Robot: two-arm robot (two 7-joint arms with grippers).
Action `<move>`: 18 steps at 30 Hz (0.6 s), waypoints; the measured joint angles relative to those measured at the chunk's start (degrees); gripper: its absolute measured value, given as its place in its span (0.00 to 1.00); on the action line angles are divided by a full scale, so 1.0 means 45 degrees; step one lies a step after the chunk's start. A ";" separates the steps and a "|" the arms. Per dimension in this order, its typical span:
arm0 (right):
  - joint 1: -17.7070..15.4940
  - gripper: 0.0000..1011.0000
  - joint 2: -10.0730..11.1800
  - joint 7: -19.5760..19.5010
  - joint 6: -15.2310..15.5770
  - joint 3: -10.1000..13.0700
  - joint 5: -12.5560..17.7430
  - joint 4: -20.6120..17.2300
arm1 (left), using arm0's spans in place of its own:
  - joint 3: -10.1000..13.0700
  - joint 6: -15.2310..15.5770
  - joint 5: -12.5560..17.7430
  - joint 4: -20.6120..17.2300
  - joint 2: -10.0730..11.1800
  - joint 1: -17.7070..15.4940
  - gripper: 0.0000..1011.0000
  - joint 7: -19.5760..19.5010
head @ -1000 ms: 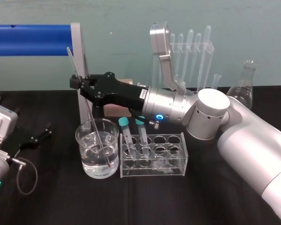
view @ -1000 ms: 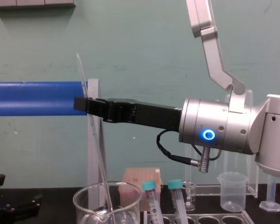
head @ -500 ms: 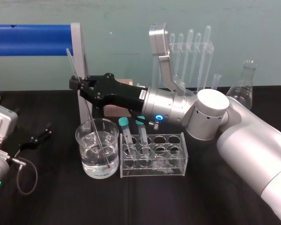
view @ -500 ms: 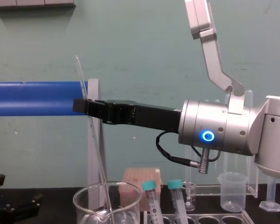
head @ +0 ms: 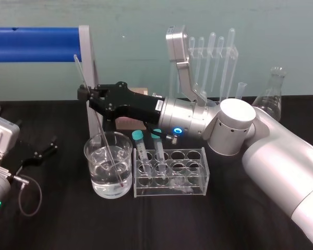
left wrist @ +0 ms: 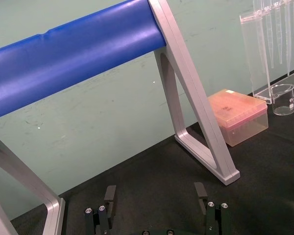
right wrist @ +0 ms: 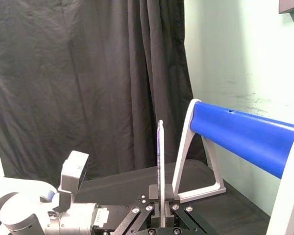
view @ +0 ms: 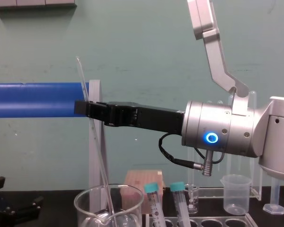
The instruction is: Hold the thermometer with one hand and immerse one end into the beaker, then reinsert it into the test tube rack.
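Light comes soft and even from overhead in all 4 of my views, leaving the teal wall (view: 142,47) flat and bright. Broad pale highlights lie on the silver shell of my right arm (head: 235,125), whose blue ring (view: 210,137) glows. The beaker (head: 99,174) rim glints; the thermometer (right wrist: 159,156) shows a thin bright edge. Shadows sink into the black table cover (head: 224,219). The curtain (right wrist: 88,83) looks dimmer, perhaps farther from the lamps.
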 joint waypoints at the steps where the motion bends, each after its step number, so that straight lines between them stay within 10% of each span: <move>1: -0.0002 0.06 0.0002 0.0000 -0.0002 0.0000 0.0000 0.0000 | 0.0000 0.0000 0.0000 0.0000 0.0000 0.0000 1.00 0.0000; 18: 0.0012 0.06 0.0065 0.0049 -0.0045 0.0034 0.0012 0.0011 | 0.0000 0.0000 0.0000 0.0000 0.0000 0.0000 1.00 0.0000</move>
